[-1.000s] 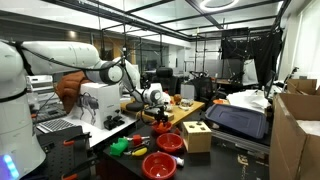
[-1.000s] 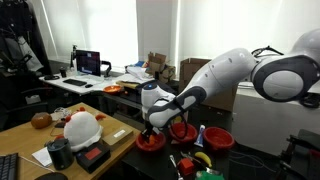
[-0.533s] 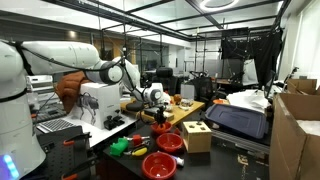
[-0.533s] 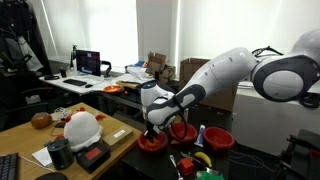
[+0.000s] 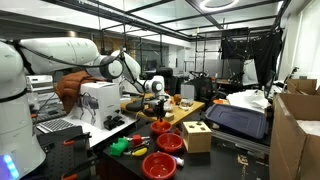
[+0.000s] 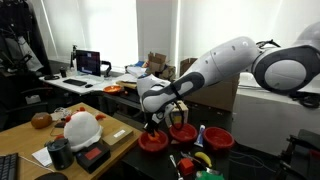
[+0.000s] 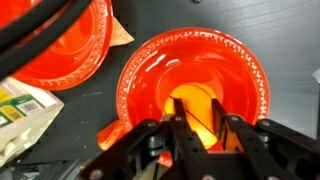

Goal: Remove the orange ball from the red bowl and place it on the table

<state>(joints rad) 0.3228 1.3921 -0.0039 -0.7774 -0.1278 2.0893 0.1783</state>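
Note:
In the wrist view the orange ball (image 7: 196,113) sits between my gripper's (image 7: 204,128) two dark fingers (image 7: 178,135), which are shut on it. Beneath the ball lies the red bowl (image 7: 228,62), round and glossy, on the black table (image 7: 160,25). In both exterior views the gripper (image 5: 157,104) (image 6: 154,119) hangs a little above that red bowl (image 5: 160,127) (image 6: 152,143), at the table's (image 6: 135,158) edge. The ball shows as a small orange lump in the exterior views.
Two more red bowls (image 6: 184,131) (image 6: 220,139) stand close by; one of them (image 7: 60,40) is just short of the first bowl's rim. A tan wooden box with holes (image 5: 196,137) and green and yellow toys (image 5: 125,147) lie nearby. A printed packet (image 7: 20,110) is beside the bowls.
The fingers closed on the orange ball inside the bowl, and the arm has since risen, lifting the gripper and ball above the bowl.

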